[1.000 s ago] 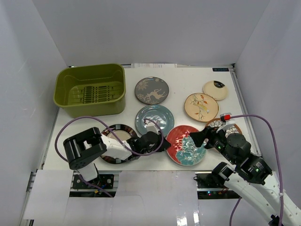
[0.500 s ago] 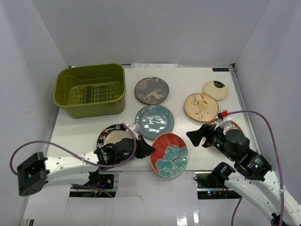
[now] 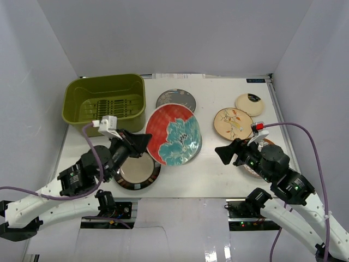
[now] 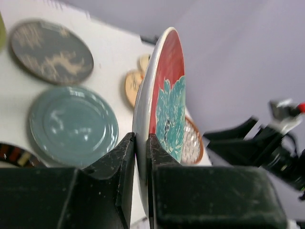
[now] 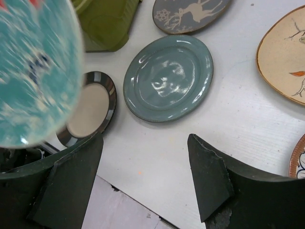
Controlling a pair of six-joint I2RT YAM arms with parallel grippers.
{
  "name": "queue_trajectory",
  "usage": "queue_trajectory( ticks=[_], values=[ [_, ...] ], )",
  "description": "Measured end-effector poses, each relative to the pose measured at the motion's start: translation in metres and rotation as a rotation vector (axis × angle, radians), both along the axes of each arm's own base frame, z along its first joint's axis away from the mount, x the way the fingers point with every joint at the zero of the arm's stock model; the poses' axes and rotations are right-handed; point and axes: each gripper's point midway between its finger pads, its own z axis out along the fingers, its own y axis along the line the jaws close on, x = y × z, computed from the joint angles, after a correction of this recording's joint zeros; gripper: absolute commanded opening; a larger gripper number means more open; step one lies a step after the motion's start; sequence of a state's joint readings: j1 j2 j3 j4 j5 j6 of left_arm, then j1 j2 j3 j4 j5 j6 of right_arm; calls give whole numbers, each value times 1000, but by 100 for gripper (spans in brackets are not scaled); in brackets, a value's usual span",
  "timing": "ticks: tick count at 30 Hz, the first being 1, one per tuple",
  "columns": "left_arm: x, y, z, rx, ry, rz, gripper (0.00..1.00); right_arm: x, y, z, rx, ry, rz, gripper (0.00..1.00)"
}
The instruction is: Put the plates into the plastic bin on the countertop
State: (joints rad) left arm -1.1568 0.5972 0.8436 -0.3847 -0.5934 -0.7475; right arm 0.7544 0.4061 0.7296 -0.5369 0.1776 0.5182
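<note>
Barely begun: grips the red-teal plate (image 3: 173,135) in the left hand (image 3: 140,143) above the table's (image 3: 218,174) middle, right hand (image 3: 228,154) open and empty, bin (image 3: 109,124) at the far-left corner holding nothing, six other plates (image 3: 233,124) lying flat

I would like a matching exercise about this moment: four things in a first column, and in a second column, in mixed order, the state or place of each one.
Column one
1. red-teal plate
2. black-rimmed cream plate
3. plastic bin
4. right gripper

Column two
a. open, holding nothing
b. gripped by its rim in the left gripper, raised on edge
c. lying flat on the countertop
d. no plate inside

Pairs: 1-b, 2-c, 3-d, 4-a
</note>
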Motion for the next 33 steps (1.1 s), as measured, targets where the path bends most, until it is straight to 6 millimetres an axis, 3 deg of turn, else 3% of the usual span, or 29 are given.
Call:
queue_trajectory(
  ticks=[6, 10, 12, 14, 16, 18, 22, 24, 26, 33],
  values=[
    [26, 35, 87, -2, -193, 213, 0, 6, 21, -24, -21, 54, 59, 79],
    [48, 34, 127, 67, -287, 332, 0, 7, 37, -43, -23, 101, 112, 78],
    [69, 28, 139, 108, -304, 376, 0, 5, 43, -49, -11, 118, 139, 79],
    [113, 32, 145, 148, -285, 402, 0, 3, 48, -54, -6, 131, 164, 78],
    [172, 51, 140, 119, -229, 433, 0, 2, 52, -55, 0, 136, 181, 78],
    [215, 79, 113, 116, -143, 471, 0, 1, 54, -53, 8, 132, 193, 79],
    [263, 141, 54, 113, 54, 544, 0, -1, 53, -50, 13, 117, 201, 79],
    [273, 168, 33, 98, 131, 577, 0, -1, 53, -48, 15, 113, 202, 80],
    [277, 192, 24, 31, 180, 593, 0, -1, 53, -48, 16, 110, 203, 80],
    [261, 254, 34, -147, 151, 623, 0, 0, 56, -57, -10, 129, 217, 80]
  ],
)
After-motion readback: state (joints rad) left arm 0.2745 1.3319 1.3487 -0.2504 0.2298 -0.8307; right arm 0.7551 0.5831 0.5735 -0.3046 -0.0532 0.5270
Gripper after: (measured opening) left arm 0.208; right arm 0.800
